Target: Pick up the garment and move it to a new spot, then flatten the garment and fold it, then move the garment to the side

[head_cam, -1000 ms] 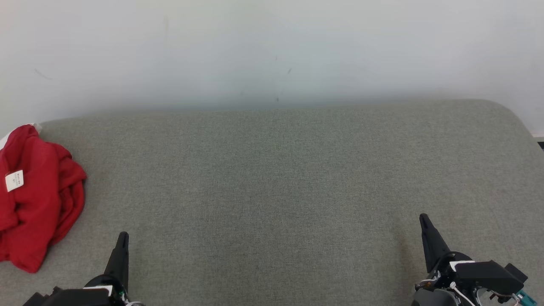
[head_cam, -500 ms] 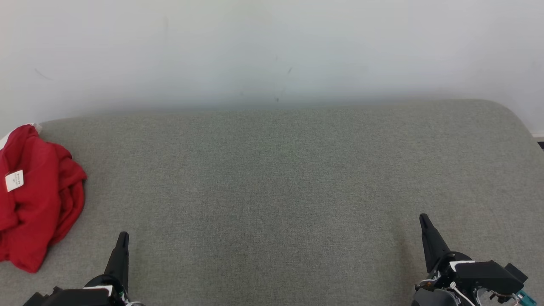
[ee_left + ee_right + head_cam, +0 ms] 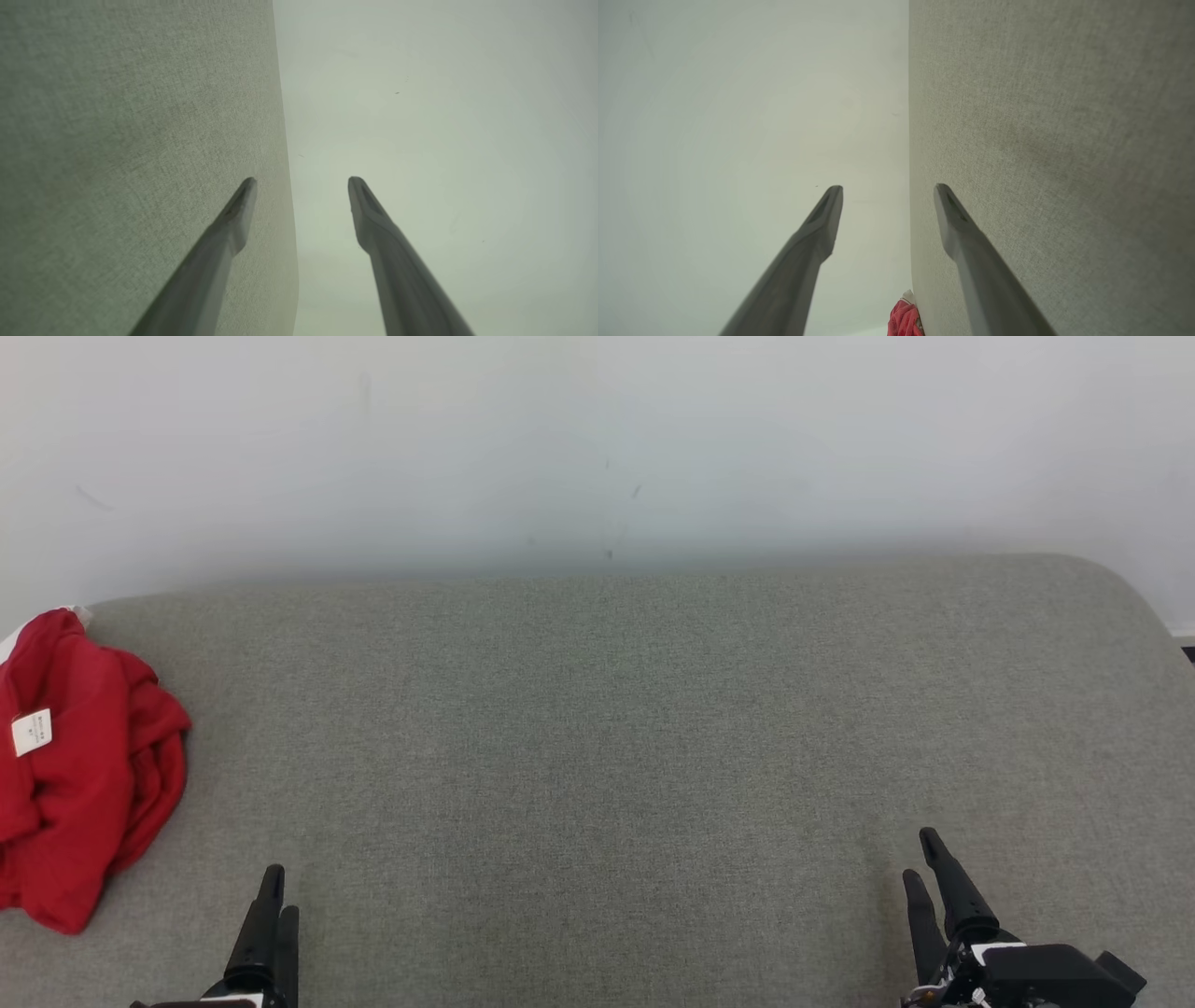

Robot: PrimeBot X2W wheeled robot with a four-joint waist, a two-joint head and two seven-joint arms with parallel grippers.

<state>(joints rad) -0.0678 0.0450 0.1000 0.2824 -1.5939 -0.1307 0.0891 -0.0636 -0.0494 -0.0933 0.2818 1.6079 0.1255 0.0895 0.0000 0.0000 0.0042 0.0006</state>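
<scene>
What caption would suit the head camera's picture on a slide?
Crumpled red cloth garment lies far left on the grey fabric surface; left claw and right claw open, empty.

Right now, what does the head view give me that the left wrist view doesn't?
Head view: the crumpled red fabric garment with its white tag, lying at the far left, plus the right pincer. Left wrist view: a close look along the left pincer, fingers parted, nothing between them. Shared: the grey woven cushion, the white wall and the left pincer.
</scene>
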